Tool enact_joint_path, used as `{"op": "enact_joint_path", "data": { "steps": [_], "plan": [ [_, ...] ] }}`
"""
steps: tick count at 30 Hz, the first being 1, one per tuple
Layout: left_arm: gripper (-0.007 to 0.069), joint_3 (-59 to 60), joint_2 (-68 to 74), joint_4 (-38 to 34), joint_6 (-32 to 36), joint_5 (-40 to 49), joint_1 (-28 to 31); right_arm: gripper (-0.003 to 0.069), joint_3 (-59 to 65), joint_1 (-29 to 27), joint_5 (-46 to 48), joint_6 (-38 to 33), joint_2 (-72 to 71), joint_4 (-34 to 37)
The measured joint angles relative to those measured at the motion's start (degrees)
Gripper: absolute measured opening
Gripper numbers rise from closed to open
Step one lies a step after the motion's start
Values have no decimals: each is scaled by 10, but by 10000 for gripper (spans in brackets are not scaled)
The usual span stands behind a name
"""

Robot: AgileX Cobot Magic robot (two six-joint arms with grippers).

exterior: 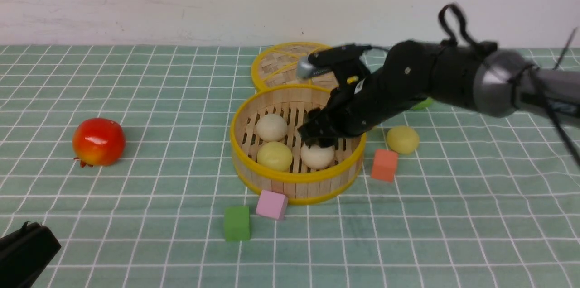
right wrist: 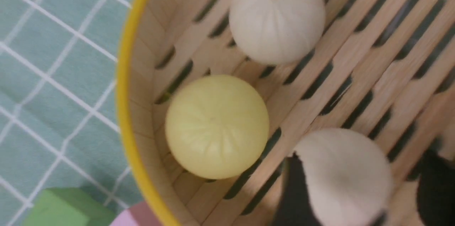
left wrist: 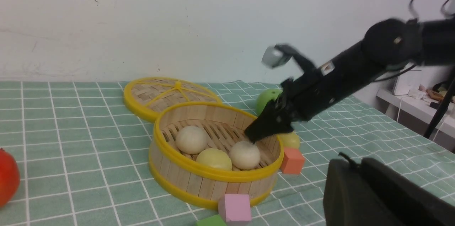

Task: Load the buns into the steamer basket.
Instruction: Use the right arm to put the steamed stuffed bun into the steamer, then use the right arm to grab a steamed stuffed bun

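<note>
Reading from the left of the front view, the left gripper (exterior: 22, 252) lay at the near corner, cropped too far to tell how its jaws stood. The red fruit (exterior: 99, 141), green cube (exterior: 237, 223) and pink cube (exterior: 272, 204) were not task items. The steamer basket (exterior: 294, 188) held the far off-white bun (exterior: 272, 127), the yellow bun in the basket (exterior: 274, 156) and the near off-white bun (exterior: 317, 156). The right gripper (exterior: 319, 141) reached into the basket directly over that last bun, jaws parted around it. Outside the basket, past the orange cube (exterior: 384, 165), the loose yellow bun (exterior: 402, 139) sat on the cloth.

The step in hand was judged to be release and withdrawal. It called for a straight vertical lift until the gripper cleared the basket's edge, since a sideways exit risked rolling the bun or dragging the basket. The next approach had to descend on the loose yellow bun from above, clear of the orange cube near it.

The right wrist view best showed the fingers (right wrist: 295, 190). One stood at the bun's edge and the other apart, with bare slat between, and the bun rested on the floor. The front view partly hid this behind the arm. The left wrist view showed the green apple (left wrist: 268, 98), nearly concealed in the front view. The right wrist view showed no fourth bun.
</note>
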Motion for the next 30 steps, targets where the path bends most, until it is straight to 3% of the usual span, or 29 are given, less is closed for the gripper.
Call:
{"op": "enact_joint_path", "data": {
  "steps": [3,7,11,14,22,30],
  "plan": [
    [41,0,0,0,0,0,0,503,-1,-4,10,11,-48,-66],
    [47,0,0,0,0,0,0,493,-1,-49,41,109,-74,-166],
    [50,0,0,0,0,0,0,463,-1,-102,75,188,-49,-206],
    [53,0,0,0,0,0,0,408,-1,-136,75,199,-1,-202],
    [57,0,0,0,0,0,0,318,-1,-142,-5,189,56,-179],
    [69,0,0,0,0,0,0,300,-1,-142,-27,175,58,-136]
  ]
}}
